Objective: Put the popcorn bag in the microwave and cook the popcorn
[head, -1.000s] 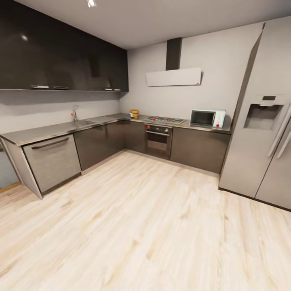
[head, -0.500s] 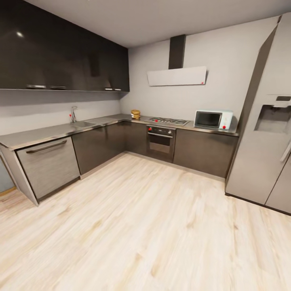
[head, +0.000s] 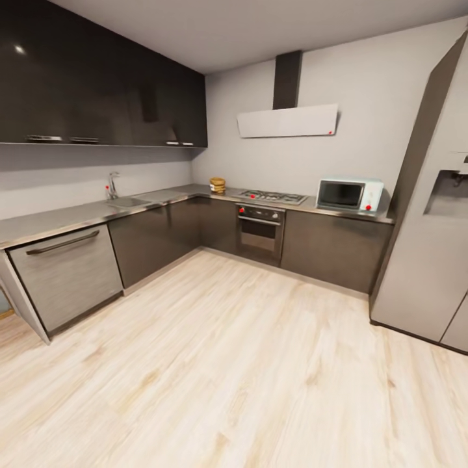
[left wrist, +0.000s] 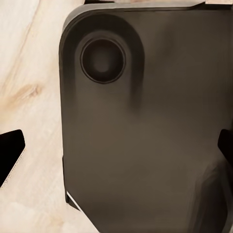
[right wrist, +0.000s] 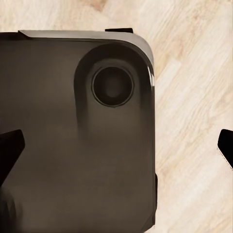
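Observation:
The popcorn bag is a small tan sack standing on the far corner of the grey countertop, left of the gas hob. The pale mint-blue microwave sits on the same countertop further right, beside the fridge, its dark glass door closed. Both are far across the room. In the left wrist view my left gripper is open, its dark fingertips wide apart with nothing held. My right gripper is open in the same way above my own dark base. No popcorn is visible.
Pale wood floor stretches between me and the cabinets. A tall grey fridge stands at the right. A built-in oven sits under the hob, a dishwasher at the left, and a sink tap on the left run.
The camera has moved forward, so the kitchen looks nearer and spreads further outward in the picture. Nothing in the kitchen itself has moved.

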Robot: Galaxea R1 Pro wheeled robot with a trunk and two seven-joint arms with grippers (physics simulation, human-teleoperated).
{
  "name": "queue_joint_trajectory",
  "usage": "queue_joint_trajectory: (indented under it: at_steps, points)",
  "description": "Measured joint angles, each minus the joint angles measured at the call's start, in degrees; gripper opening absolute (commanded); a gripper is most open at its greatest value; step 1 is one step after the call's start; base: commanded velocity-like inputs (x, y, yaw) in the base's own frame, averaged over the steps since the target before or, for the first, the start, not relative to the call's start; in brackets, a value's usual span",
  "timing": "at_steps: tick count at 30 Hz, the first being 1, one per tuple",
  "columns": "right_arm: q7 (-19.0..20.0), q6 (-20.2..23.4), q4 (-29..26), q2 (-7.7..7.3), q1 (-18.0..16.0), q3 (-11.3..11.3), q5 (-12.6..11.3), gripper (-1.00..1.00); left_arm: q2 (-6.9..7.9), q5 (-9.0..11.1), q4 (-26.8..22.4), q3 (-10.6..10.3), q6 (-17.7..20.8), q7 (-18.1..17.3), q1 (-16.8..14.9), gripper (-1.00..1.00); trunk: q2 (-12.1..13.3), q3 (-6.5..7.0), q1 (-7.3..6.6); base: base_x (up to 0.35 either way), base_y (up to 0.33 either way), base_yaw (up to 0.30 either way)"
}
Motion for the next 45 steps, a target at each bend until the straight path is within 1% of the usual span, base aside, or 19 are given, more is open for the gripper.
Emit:
queue_joint_trajectory:
  at_steps: [33, 40, 45]
  points:
    - [0.0, 0.0, 0.0, -0.02, 0.0, 0.0, 0.1, 1.0, -0.03, 0.0, 0.0, 0.1, -0.1, 0.0, 0.0, 1.0, 0.0, 0.0, 0.0, 0.32, 0.0, 0.0]
    - [0.2, 0.0, 0.0, 0.01, 0.0, -0.2, -0.6, 1.0, 0.04, 0.0, 0.0, 0.1, -0.1, 0.0, 0.0, 1.0, 0.0, 0.0, 0.03, 0.136, 0.0, -0.014]
    - [0.4, 0.2, 0.0, 0.1, 0.0, -0.3, -0.9, 1.0, 0.05, 0.0, 0.0, 0.1, -0.1, 0.0, 0.0, 1.0, 0.0, 0.09, 0.03, 0.004, 0.0, -0.219]
